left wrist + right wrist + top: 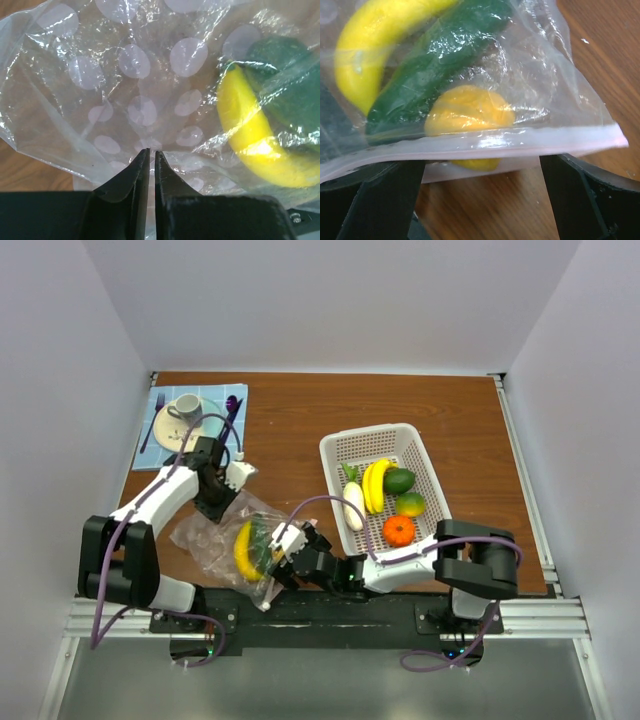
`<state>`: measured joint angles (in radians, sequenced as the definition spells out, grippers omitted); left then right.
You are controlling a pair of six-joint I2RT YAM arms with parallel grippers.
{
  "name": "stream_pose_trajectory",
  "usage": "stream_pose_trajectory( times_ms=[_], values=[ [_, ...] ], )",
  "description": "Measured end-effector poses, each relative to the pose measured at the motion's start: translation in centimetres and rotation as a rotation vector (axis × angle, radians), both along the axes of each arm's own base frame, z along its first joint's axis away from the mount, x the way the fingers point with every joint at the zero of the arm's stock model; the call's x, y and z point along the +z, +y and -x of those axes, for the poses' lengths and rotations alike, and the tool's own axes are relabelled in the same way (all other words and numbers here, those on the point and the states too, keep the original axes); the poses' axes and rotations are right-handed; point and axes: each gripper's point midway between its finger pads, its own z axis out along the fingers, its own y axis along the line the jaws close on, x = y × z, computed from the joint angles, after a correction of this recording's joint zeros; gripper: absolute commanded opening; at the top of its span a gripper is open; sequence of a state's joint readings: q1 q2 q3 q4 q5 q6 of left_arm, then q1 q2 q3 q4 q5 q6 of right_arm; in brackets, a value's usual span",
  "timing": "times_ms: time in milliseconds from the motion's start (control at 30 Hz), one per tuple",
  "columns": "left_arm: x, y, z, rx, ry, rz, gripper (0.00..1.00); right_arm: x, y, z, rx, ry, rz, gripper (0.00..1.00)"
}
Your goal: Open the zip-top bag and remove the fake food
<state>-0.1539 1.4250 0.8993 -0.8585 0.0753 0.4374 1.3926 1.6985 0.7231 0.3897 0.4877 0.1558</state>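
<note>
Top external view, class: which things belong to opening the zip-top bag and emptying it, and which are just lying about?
Job: zip-top bag, banana and dark green piece inside it, left hand, right hand, probably the white basket.
Lying about: cup, plate, blue mat.

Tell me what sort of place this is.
Probably a robot lab test cell: plain white walls box in a wooden table, and fake food sits staged in a white basket.

The bag (125, 75) runs past the top and right edges of the left wrist view, its banana (250, 130) is cut off at the right, and in the right wrist view the zip strip (495, 142) partly hides a yellow piece (470, 112).
</note>
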Motion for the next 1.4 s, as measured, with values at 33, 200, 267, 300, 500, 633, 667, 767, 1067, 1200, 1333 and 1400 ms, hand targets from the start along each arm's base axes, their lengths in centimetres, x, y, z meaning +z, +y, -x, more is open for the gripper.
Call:
stream_pose_trajectory(
  times_ms=[33, 200, 267, 300, 500, 633, 667, 767, 1067, 1200, 1333, 1400],
  values=[
    [-0.1, -0.3, -0.2, -0.013, -0.009, 0.000, 0.12, -0.2, 0.1, -0.1, 0.002, -0.002, 0.005, 0.99],
    [-1.1, -2.6, 0.2, -0.091, -0.005, 0.002, 0.03, -0.8, 1.3, -0.4, 0.014, -0.010, 0.013, 0.98],
    [-1.6, -3.4, 0.6, -0.118, 0.010, -0.004, 0.02, -0.9, 2.0, -0.5, 0.020, -0.012, 0.013, 0.96],
    [-1.9, -3.7, 0.8, -0.129, 0.019, -0.008, 0.01, -0.9, 2.3, -0.6, 0.025, -0.012, 0.012, 0.95],
    [-2.4, -3.7, 1.1, -0.140, 0.035, -0.034, 0.00, -0.6, 3.2, -0.5, 0.044, -0.005, -0.005, 0.63],
    [-2.8, -3.2, 0.8, -0.134, 0.017, -0.060, 0.00, -0.6, 2.9, -0.6, 0.038, 0.016, -0.018, 0.27],
    [-3.1, -2.9, 0.9, -0.133, 0.016, -0.072, 0.00, -0.6, 2.4, -0.6, 0.032, 0.022, -0.021, 0.25],
    [-3.8, -2.1, 1.3, -0.127, 0.025, -0.108, 0.00, -0.1, 0.9, -0.3, 0.024, 0.032, -0.024, 0.17],
    [-3.9, -0.4, 0.5, -0.057, 0.017, -0.124, 0.00, 9.9, -1.7, 0.3, 0.028, 0.003, -0.222, 0.11],
    [-3.9, -0.2, 0.4, -0.048, 0.016, -0.127, 0.00, 13.9, -5.5, -3.5, -0.127, -0.046, -0.321, 0.10],
    [-3.9, -0.2, 0.4, -0.049, 0.017, -0.125, 0.00, 13.8, -12.4, -10.0, -0.437, -0.075, -0.313, 0.45],
    [-3.9, -0.2, 0.4, -0.049, 0.017, -0.124, 0.00, 12.7, -14.4, -11.3, -0.517, -0.073, -0.264, 0.67]
  ],
)
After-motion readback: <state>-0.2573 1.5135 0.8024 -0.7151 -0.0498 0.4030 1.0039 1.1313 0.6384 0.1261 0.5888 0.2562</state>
